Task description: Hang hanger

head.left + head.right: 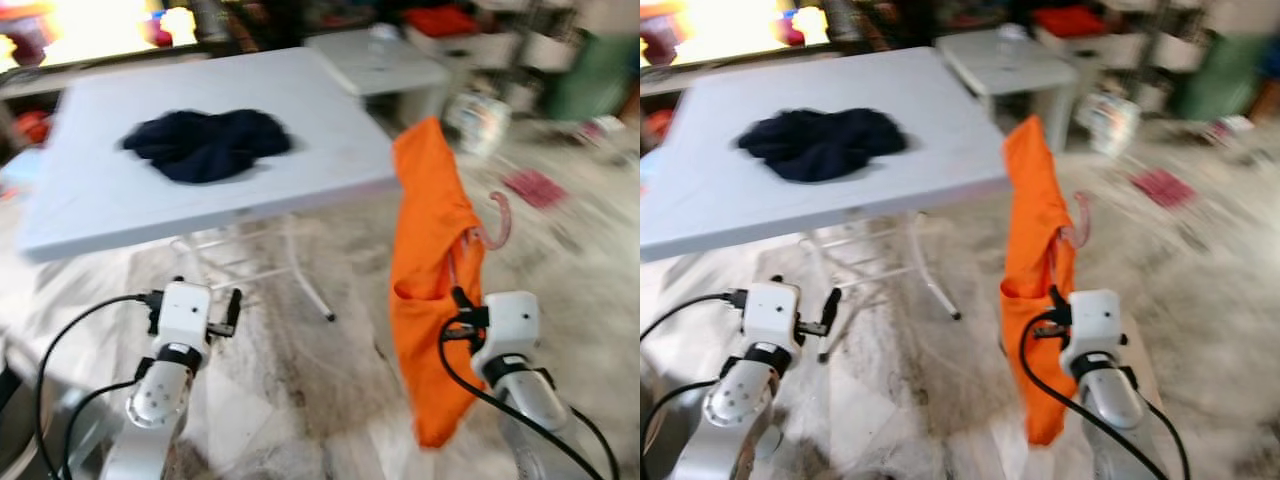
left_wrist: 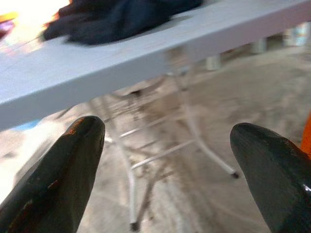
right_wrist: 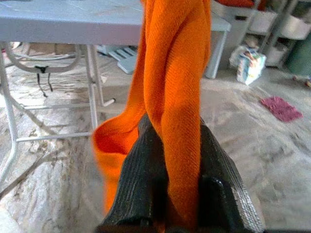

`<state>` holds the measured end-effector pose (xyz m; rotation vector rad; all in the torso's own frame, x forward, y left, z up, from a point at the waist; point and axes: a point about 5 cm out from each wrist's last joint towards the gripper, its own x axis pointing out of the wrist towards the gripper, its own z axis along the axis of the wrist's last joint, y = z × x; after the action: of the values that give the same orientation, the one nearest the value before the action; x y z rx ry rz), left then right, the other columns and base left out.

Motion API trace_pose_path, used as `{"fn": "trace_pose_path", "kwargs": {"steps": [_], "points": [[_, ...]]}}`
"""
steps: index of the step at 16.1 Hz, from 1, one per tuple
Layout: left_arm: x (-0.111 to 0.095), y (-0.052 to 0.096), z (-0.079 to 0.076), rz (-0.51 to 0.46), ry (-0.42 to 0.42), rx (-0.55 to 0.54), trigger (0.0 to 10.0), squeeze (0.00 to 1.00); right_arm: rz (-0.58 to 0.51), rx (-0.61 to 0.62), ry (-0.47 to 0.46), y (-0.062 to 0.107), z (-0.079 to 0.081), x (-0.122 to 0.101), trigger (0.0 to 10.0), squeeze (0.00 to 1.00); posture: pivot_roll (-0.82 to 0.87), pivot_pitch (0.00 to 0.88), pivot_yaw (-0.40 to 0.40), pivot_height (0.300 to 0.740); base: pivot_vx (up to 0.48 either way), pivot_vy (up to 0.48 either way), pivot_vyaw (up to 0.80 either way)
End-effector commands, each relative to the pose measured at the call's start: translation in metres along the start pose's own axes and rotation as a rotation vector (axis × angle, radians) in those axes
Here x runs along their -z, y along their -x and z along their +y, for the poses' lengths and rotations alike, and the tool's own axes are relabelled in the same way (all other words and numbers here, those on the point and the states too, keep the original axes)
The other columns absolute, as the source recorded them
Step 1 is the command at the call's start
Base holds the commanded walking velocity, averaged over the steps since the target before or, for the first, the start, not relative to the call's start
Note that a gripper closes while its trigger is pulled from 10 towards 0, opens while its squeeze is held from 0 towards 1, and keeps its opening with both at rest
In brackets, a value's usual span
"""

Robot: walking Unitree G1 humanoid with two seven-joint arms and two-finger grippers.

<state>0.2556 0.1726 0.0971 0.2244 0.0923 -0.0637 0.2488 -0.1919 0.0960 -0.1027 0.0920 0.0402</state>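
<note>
- Left eye view: the right gripper (image 1: 462, 300), down at about 5 o'clock, carries an orange garment (image 1: 430, 260) that hangs on a pink hanger (image 1: 494, 226); the hook curls out beside the cloth at 3 o'clock. I'd call this the carrying step: the load is lifted and off the table, not yet hung. The picture is smeared, so the robot is probably on the move.
- Same view: the left gripper (image 1: 232, 308) sits at 7 o'clock, low and in front of the white folding table (image 1: 330, 130), holding nothing.
- Right eye view: a dark navy garment (image 1: 820, 142) lies bunched on the table top at 10 o'clock. A second small white table (image 1: 1010, 62) stands behind at 12 o'clock. Cluttered shelves and boxes fill 1 to 2 o'clock, and a pink rag (image 1: 1160, 186) lies on the mottled grey floor (image 1: 1200, 300).
- Left wrist view: the two black fingers (image 2: 63, 179) are spread wide with nothing between them; beyond them are the table edge and its thin metal legs (image 2: 189, 131).
- Right wrist view: the black fingers (image 3: 141, 189) are pinched on a fold of the orange cloth, which rises straight up from the grip.
- Next, by my reckoning, it needs a rail or rod to be found, and the hook kept upright and free of the cloth so it can catch.
</note>
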Motion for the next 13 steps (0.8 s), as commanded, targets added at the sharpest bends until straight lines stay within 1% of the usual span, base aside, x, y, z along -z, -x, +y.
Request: {"fn": "trace_pose_path", "kwargs": {"steps": [1, 8, 10, 12, 13], "points": [[0.003, 0.001, 0.007, 0.022, -0.022, -0.026, 10.0, 0.0, -0.035, -0.023, -0.003, -0.003, 0.006, -0.008, 10.0, 0.0, 0.07, 0.07, -0.036, 0.74, 0.0, 0.0, 0.8], [-0.003, -0.007, 0.005, 0.012, -0.031, -0.007, 10.0, 0.0, -0.037, -0.019, -0.015, -0.004, 0.009, -0.008, 10.0, 0.0, 0.06, 0.075, -0.023, 0.74, 0.0, 0.0, 0.8], [-0.01, -0.011, 0.003, -0.012, -0.054, -0.001, 10.0, 0.0, -0.044, -0.026, -0.017, -0.005, 0.009, -0.011, 10.0, 0.0, 0.07, 0.097, -0.021, 0.74, 0.0, 0.0, 0.8], [-0.01, -0.012, 0.004, -0.01, -0.054, -0.003, 10.0, 0.0, -0.056, -0.037, -0.057, -0.006, 0.012, -0.013, 10.0, 0.0, 0.07, 0.097, -0.018, 0.74, 0.0, 0.0, 0.8], [-0.009, -0.012, 0.004, -0.007, -0.056, -0.002, 10.0, 0.0, -0.076, -0.048, -0.081, -0.006, 0.015, -0.016, 10.0, 0.0, 0.07, 0.095, -0.019, 0.74, 0.0, 0.0, 0.0]]}}
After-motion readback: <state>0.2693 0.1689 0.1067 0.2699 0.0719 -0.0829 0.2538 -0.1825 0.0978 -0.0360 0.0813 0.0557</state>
